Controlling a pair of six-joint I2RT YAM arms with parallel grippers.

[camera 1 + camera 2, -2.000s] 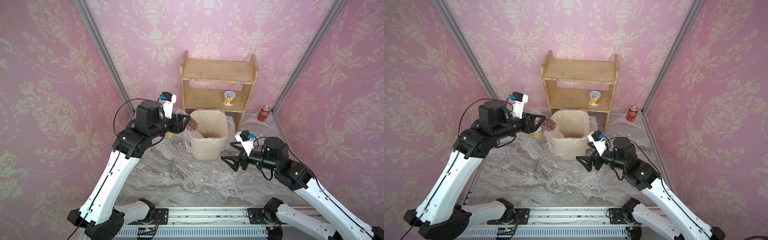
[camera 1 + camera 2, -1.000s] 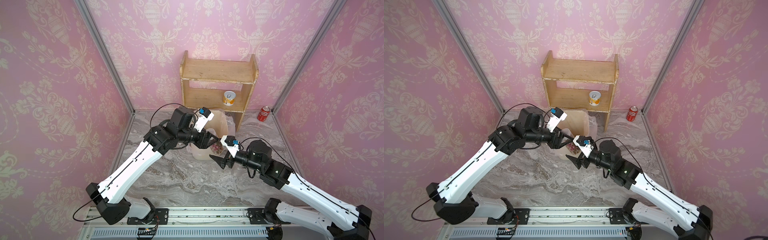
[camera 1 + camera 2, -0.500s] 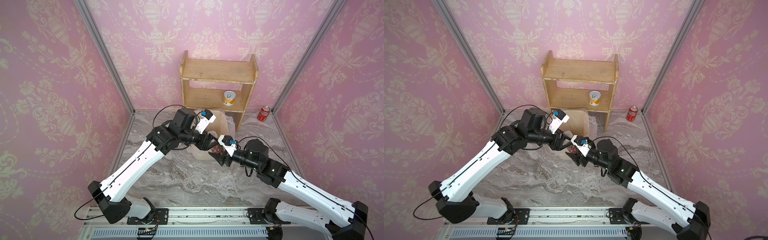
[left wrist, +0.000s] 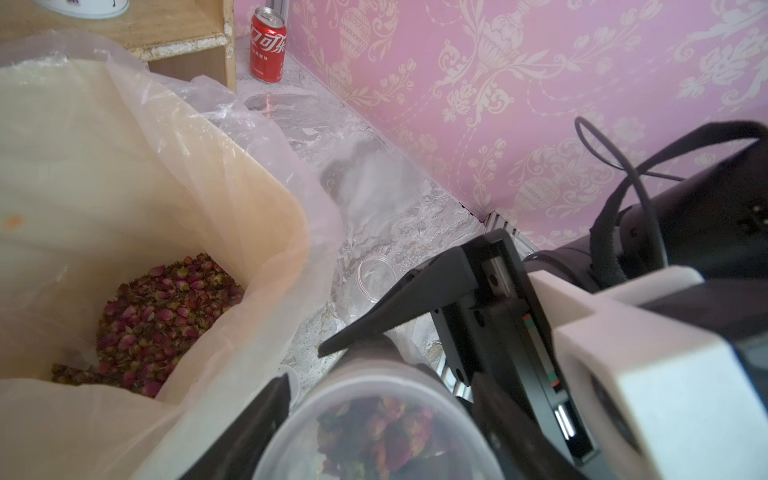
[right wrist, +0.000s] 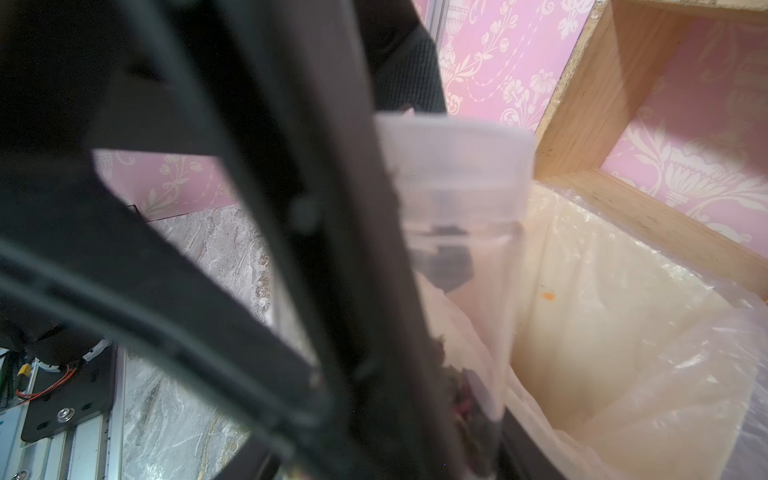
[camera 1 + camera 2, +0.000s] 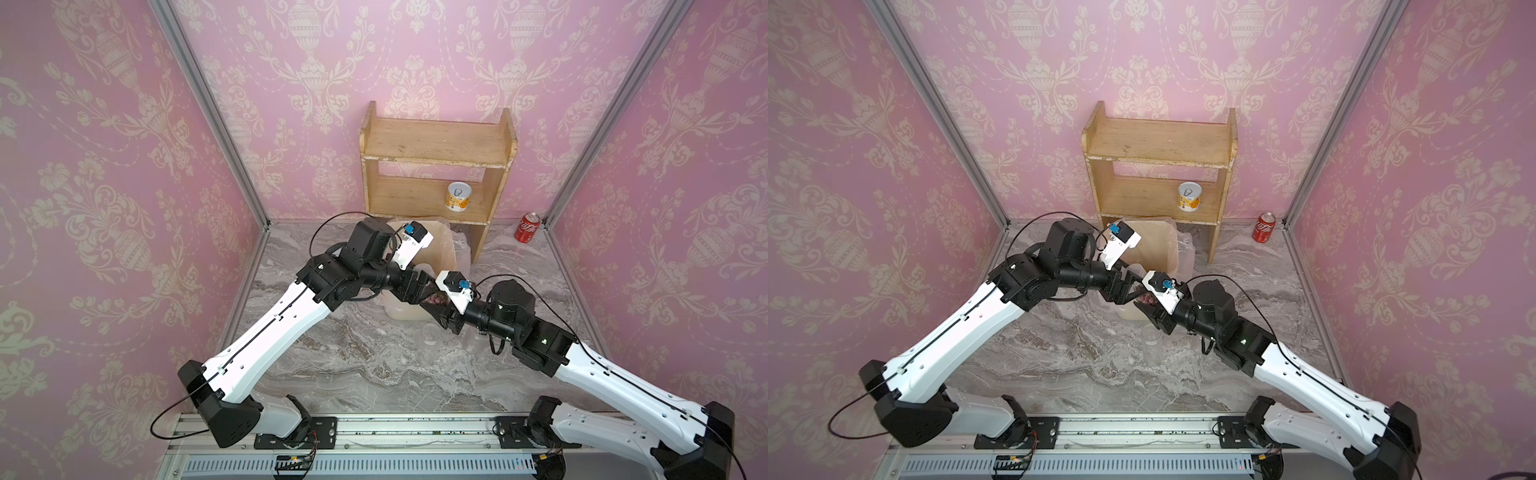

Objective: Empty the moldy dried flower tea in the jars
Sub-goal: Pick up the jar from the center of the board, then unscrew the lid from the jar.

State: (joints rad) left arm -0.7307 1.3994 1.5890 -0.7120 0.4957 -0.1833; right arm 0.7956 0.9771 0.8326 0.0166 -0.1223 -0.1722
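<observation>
One jar hangs in the air at the bin's front edge, between both grippers. Its translucent lid faces the left wrist camera, and moldy dried flower tea shows through it. My left gripper is open around the lid, with a gap beside one finger. My right gripper is shut on the jar's clear body, with tea low inside. In both top views the grippers meet tip to tip over the jar. Two empty jars stand on the table below.
The lined bin stands behind the grippers with a heap of tea in its bottom. A wooden shelf at the back wall holds a yellow-and-white tin. A red cola can stands in the back right corner.
My left arm carried the jar from the bin's left side to its front. The right gripper came up and closed on the jar's body. The left jaws have opened.
</observation>
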